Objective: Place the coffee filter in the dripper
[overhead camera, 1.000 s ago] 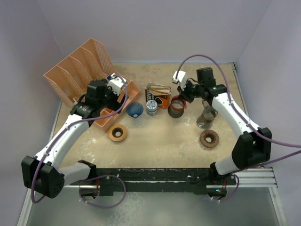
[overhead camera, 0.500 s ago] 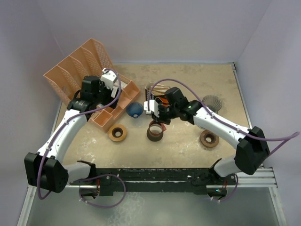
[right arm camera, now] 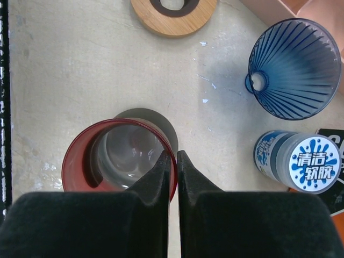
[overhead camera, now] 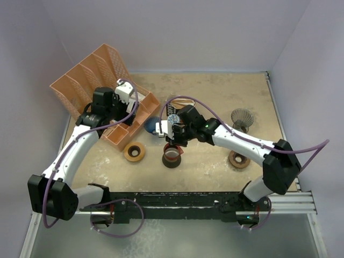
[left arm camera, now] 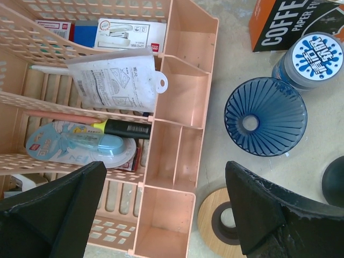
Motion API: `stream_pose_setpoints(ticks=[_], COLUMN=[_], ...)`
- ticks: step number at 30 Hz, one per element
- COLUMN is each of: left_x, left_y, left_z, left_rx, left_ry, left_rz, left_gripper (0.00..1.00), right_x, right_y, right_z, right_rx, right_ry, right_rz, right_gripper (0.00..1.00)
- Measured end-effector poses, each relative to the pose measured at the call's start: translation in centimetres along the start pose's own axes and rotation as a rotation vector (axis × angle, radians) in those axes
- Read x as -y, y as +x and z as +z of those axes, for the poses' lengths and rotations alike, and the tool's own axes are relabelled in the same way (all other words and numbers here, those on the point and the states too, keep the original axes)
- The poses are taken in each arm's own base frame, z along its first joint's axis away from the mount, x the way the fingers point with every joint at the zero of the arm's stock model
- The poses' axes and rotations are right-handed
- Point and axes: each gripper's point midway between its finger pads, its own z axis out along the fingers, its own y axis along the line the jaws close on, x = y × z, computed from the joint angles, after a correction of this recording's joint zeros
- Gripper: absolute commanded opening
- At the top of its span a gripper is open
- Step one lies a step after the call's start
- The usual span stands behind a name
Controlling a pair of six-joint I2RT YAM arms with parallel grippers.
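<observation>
Now that the right fingers (right arm camera: 156,185), pinched shut on its rim, have carried the red-rimmed glass (right arm camera: 121,158) forward across the desk (overhead camera: 209,164), it sits near the blue dripper (right arm camera: 293,67), probably as its base. The left fingers (left arm camera: 258,215) hang wide apart over the organizer (left arm camera: 183,86). The filter box (left arm camera: 293,24) behind the dripper reads "COFFEE PAPER FI…", and the jar lid (right arm camera: 314,164) reads 清洁软胶.

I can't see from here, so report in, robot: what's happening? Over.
Left jaws open over organizer. Right jaws shut on red cup. Blue dripper empty, nothing blocking it.
</observation>
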Motion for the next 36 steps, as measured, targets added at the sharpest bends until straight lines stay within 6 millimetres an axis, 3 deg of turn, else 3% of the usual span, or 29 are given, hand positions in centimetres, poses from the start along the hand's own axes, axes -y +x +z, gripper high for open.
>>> stream_pose_setpoints(ticks=[8, 13, 14, 17, 26, 32, 36], left_x=[0.5, 0.9, 1.0, 1.2, 2.2, 3.5, 4.7], left_y=[0.5, 1.2, 1.3, 1.8, 3.3, 5.1, 6.7], left_z=[-0.6, -1.1, -1.2, -1.4, -2.8, -3.7, -4.0], left_rx=[-0.004, -0.019, -0.024, -0.032, -0.065, -0.107, -0.151], left_ry=[0.029, 0.049, 0.054, 0.066, 0.118, 0.170, 0.233], left_rz=[0.033, 0.059, 0.065, 0.085, 0.140, 0.221, 0.276], left_gripper=[0.93, 0.93, 0.93, 0.93, 0.93, 0.93, 0.90], right_x=[-0.2, -0.3, -0.2, 0.1, 2.8, 6.5, 7.4], right_y=[0.4, 0.2, 0.1, -1.0, -5.6, -4.2, -2.7], right_z=[0.4, 0.4, 0.3, -0.6, -5.8, -10.4, -12.7], right_rx=[-0.011, -0.006, -0.002, 0.030, 0.197, 0.252, 0.279], right_ry=[-0.010, -0.011, -0.008, 0.024, 0.196, 0.347, 0.437], right_rz=[0.006, 0.014, 0.016, 0.012, -0.026, 0.025, 0.068], right_gripper=[0.25, 0.45, 0.59, 0.72, 0.76, 0.76, 0.77])
